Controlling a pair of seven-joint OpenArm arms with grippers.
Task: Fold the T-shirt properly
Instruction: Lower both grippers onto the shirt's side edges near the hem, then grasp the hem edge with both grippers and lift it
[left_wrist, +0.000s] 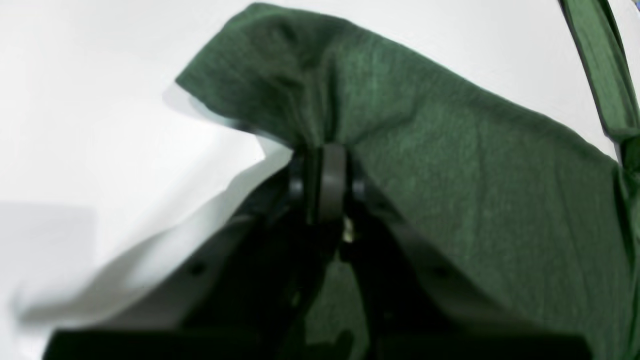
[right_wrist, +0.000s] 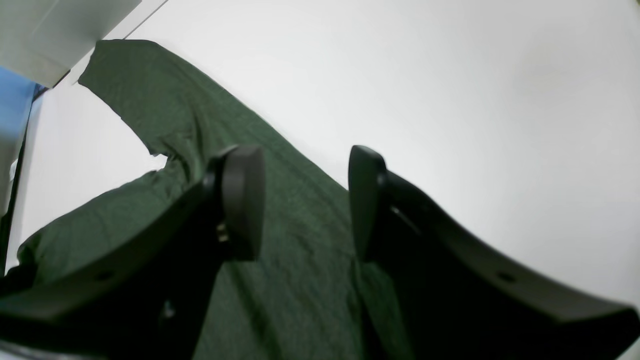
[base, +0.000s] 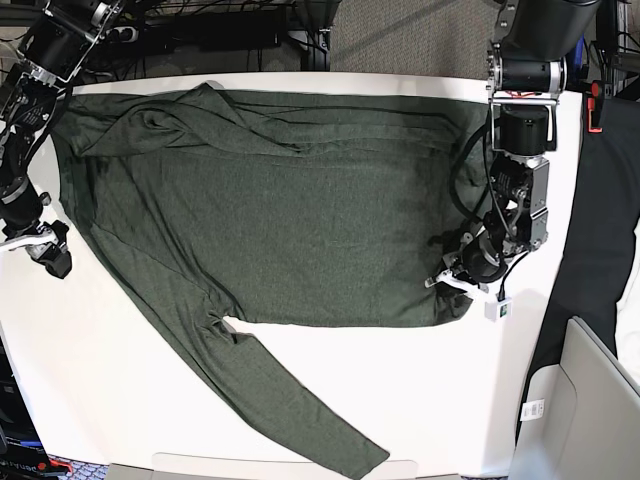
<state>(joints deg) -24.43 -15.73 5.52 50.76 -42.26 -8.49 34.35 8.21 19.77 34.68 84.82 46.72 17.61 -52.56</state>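
The T-shirt (base: 280, 210), dark olive green with long sleeves, lies spread across the white table (base: 480, 400). One sleeve (base: 290, 400) runs toward the front edge, and the other is folded over the body at the back left. My left gripper (left_wrist: 332, 155) is shut on a pinched bunch of the T-shirt (left_wrist: 450, 165). In the base view that left gripper (base: 447, 277) sits at the garment's right edge. My right gripper (right_wrist: 305, 200) is open, its fingers straddling the T-shirt (right_wrist: 300, 280) without touching it. Seen from the base, the right gripper (base: 52, 258) is by the shirt's left edge.
A grey bin (base: 600, 400) stands off the table's front right corner and black cloth (base: 610, 200) hangs along the right side. Cables and dark equipment (base: 200, 30) line the back edge. A pale box corner (right_wrist: 60, 30) shows beyond the sleeve.
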